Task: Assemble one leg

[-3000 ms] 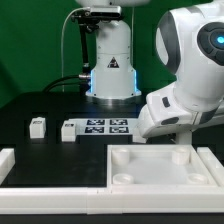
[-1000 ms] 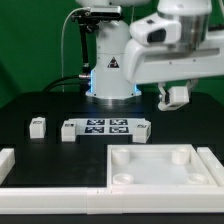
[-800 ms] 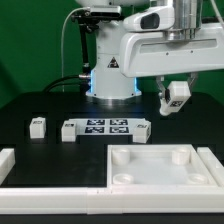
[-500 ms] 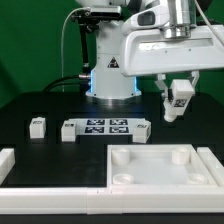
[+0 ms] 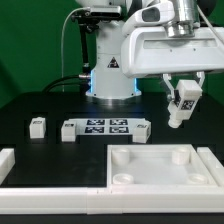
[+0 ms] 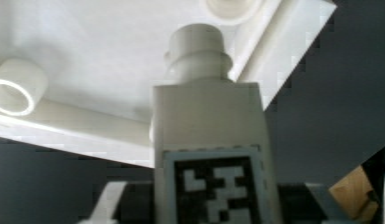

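Fingers (image 5: 171, 90): pinching the leg from two sides, hanging in the air under the arm's white wrist.
Leg (image 5: 183, 103): between the fingers, lifted clear of the worktop (image 5: 50, 105). It is tilted, with its free end leaning toward the exterior view's left. Its black-and-white marker (image 6: 214, 188) fills the near part of the face seen by the wrist view.
Peg (image 6: 194, 48): a round stub on the end of the leg farthest from the fingers, pointing toward the panel.
Panel (image 5: 160, 172): flat on the worktop below the fingers, apart from the leg, with its recessed side up.
Sockets (image 6: 15, 90): round rings in the panel's corners. One shows beyond the leg's tip and one to the leg's left in the wrist view.
Marker board (image 5: 105, 128): flat on the worktop, lower than the fingers and off to the exterior view's left, well apart from them.
Small white block (image 5: 37, 126): alone on the worktop past the marker board's far end, farther from the fingers than the marker board.
White rail (image 5: 55, 196): along the worktop's near edge, below the fingers and beyond the panel from them.
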